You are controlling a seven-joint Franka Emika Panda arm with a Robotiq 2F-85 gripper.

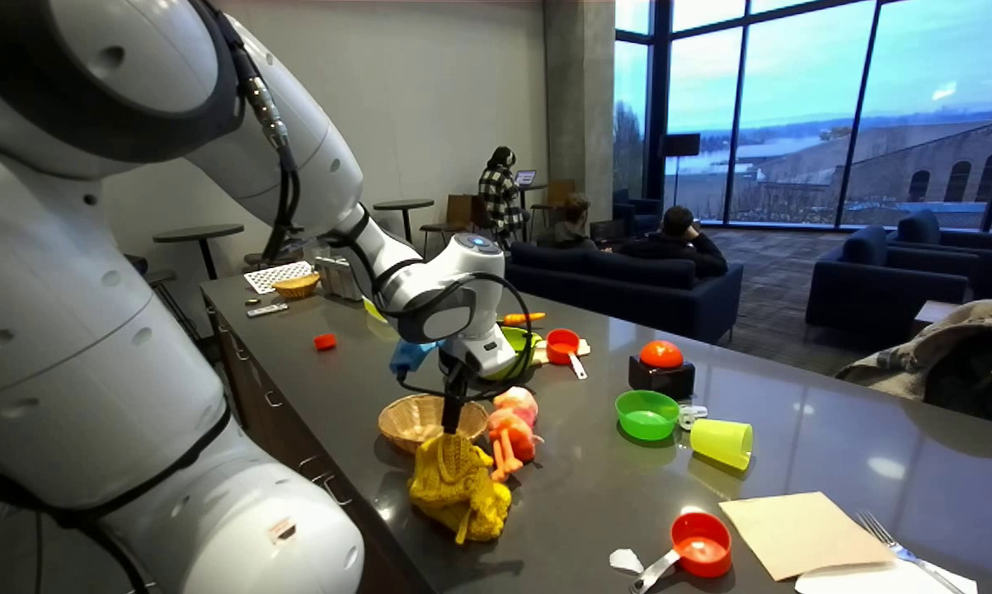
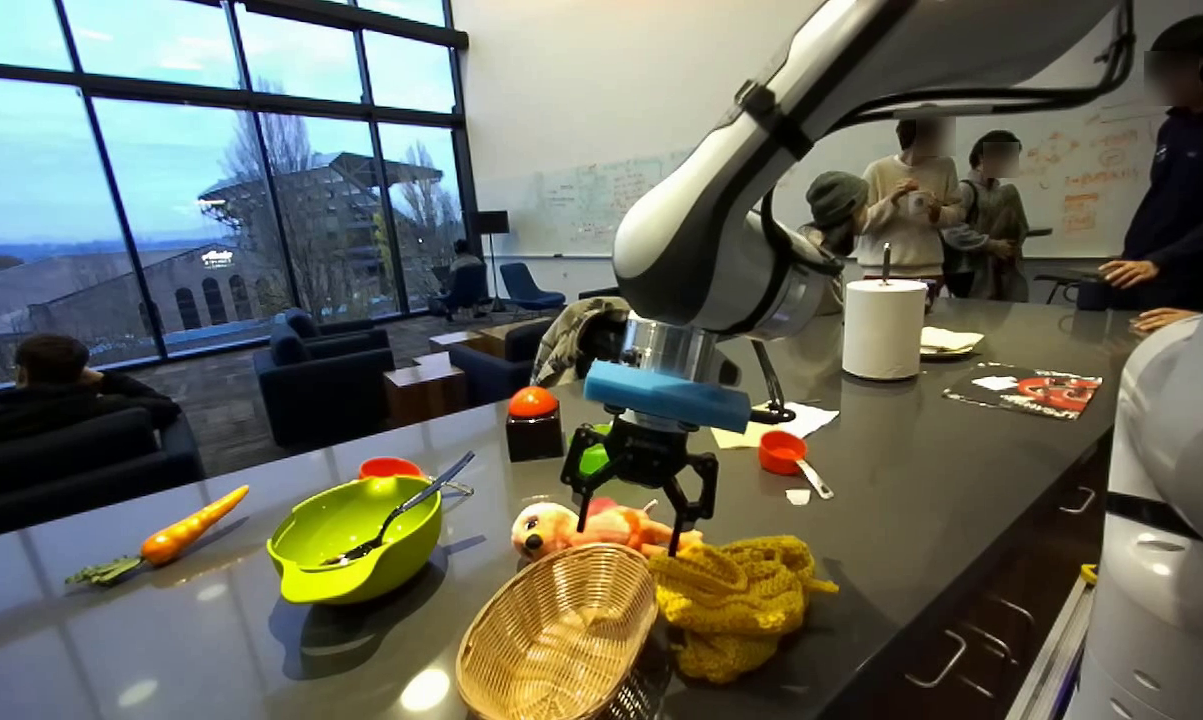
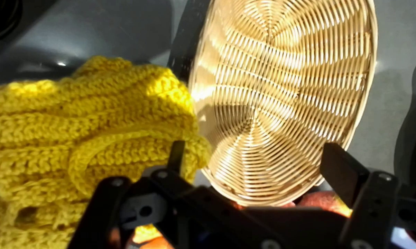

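Observation:
My gripper [image 2: 628, 538] is open and empty, its fingers spread wide; it also shows in the wrist view [image 3: 255, 154]. It hangs low above the near end of an oval wicker basket [image 3: 290, 83], which stands on the dark counter in both exterior views [image 1: 413, 419] [image 2: 561, 640]. A yellow knitted item [image 3: 97, 121] lies crumpled beside the basket [image 2: 736, 605]. One fingertip is at the knit's edge; I cannot tell whether it touches. An orange-pink plush toy [image 2: 561, 530] lies close beside the basket [image 1: 514, 429]. In the wrist view the fingers mostly hide it.
A green bowl [image 2: 391, 570] with a metal utensil and a carrot [image 2: 186, 530] lie beyond the basket. A red-topped button [image 1: 660, 363], small green bowl [image 1: 646, 427], yellow cup [image 1: 720, 443] and red measuring cup [image 1: 702, 554] stand farther along. The counter edge runs near the knit.

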